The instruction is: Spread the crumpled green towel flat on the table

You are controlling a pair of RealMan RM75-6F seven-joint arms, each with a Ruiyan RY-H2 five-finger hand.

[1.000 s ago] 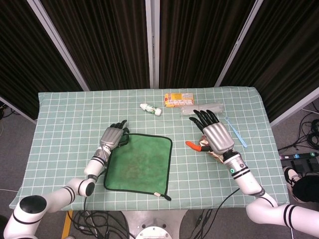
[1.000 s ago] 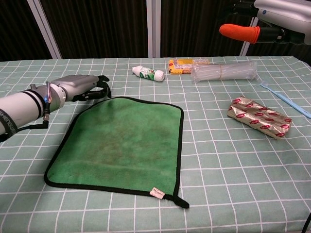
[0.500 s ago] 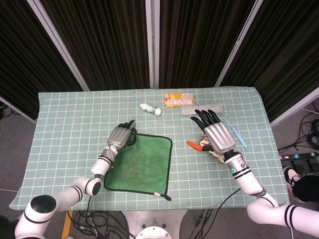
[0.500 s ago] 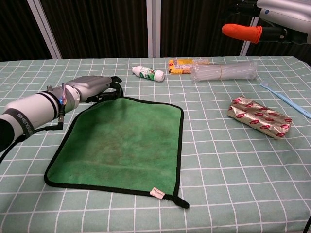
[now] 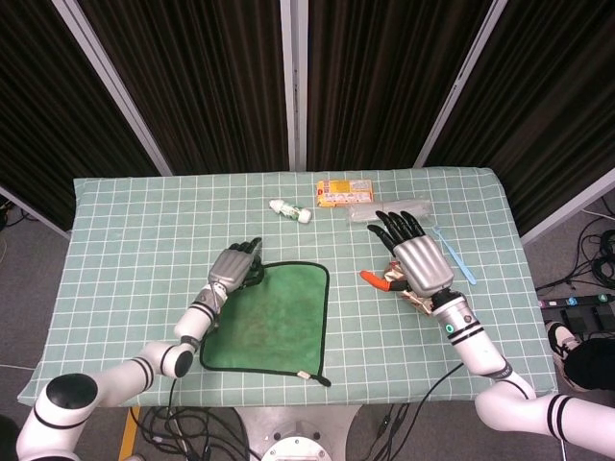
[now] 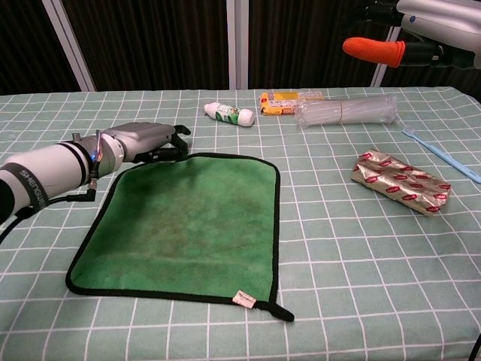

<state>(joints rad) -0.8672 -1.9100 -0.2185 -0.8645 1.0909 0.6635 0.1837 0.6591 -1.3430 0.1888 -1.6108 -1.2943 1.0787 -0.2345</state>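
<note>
Left hand [image 6: 139, 141] lies low at the far left corner of the green towel [image 6: 184, 226], fingers touching its edge though any grip is hidden, the towel flat on the checked surface [image 6: 361, 248], while the right hand [image 5: 415, 259] hovers open and empty above a foil packet [image 6: 402, 180].

Partly legible text on the left arm's band: "SHENG…".
</note>
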